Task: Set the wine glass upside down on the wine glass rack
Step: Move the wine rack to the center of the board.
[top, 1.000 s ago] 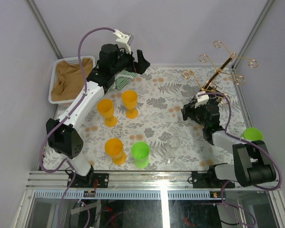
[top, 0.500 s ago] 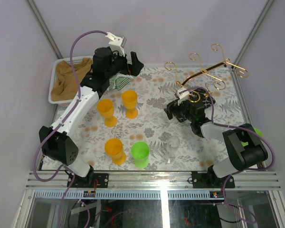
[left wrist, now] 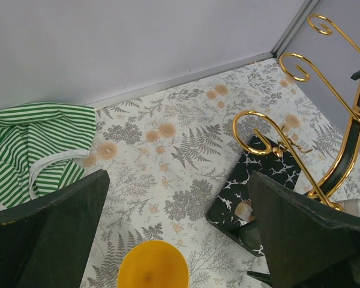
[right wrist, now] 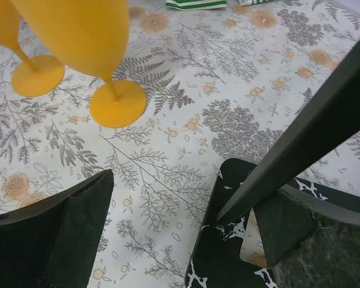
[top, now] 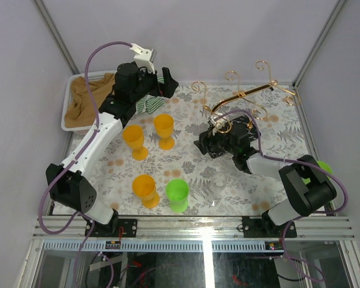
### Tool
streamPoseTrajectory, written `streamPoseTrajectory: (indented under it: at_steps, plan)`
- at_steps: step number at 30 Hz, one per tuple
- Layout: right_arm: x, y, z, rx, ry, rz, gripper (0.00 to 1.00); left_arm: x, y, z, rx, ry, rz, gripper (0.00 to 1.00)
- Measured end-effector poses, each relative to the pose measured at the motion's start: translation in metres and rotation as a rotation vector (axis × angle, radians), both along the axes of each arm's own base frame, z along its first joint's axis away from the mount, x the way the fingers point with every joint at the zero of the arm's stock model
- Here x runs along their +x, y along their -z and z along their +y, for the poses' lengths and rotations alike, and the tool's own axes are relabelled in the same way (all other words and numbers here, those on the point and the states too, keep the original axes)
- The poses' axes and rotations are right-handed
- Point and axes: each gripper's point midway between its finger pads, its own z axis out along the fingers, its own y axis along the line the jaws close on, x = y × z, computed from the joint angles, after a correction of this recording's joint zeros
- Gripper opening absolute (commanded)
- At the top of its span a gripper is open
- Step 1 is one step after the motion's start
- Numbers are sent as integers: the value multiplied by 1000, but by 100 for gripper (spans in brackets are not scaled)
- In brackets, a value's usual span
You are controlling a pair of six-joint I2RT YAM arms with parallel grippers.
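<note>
— Where are the robot's hands?
— The right gripper (top: 204, 146) has its fingers wide apart, down by the black foot of the wine glass rack (top: 241, 99), which leans over. The left gripper (left wrist: 179, 198) is spread wide too, holding nothing.
— And the wine glass (top: 219, 179)?
— Probably the clear one, near the right arm. Nobody holds it yet. Next, a hand should grab it and flip it.

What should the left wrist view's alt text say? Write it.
Gold wine glass rack with a black patterned base leans at right, past the open left gripper. Orange cup at bottom centre; green striped cloth at left.
</note>
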Motion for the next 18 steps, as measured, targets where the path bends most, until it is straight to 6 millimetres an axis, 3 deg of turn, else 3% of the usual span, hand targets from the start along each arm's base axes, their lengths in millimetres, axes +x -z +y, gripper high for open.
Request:
streamPoseTrajectory:
  at_steps: [6, 18]
  plan:
    - [-8, 0, 13, -2, -36, -3, 100, 0, 0, 4, 2, -14, -1, 100]
    - [-14, 5, 18, -47, -71, -30, 99, 0, -1, 5, 1, -19, -3, 100]
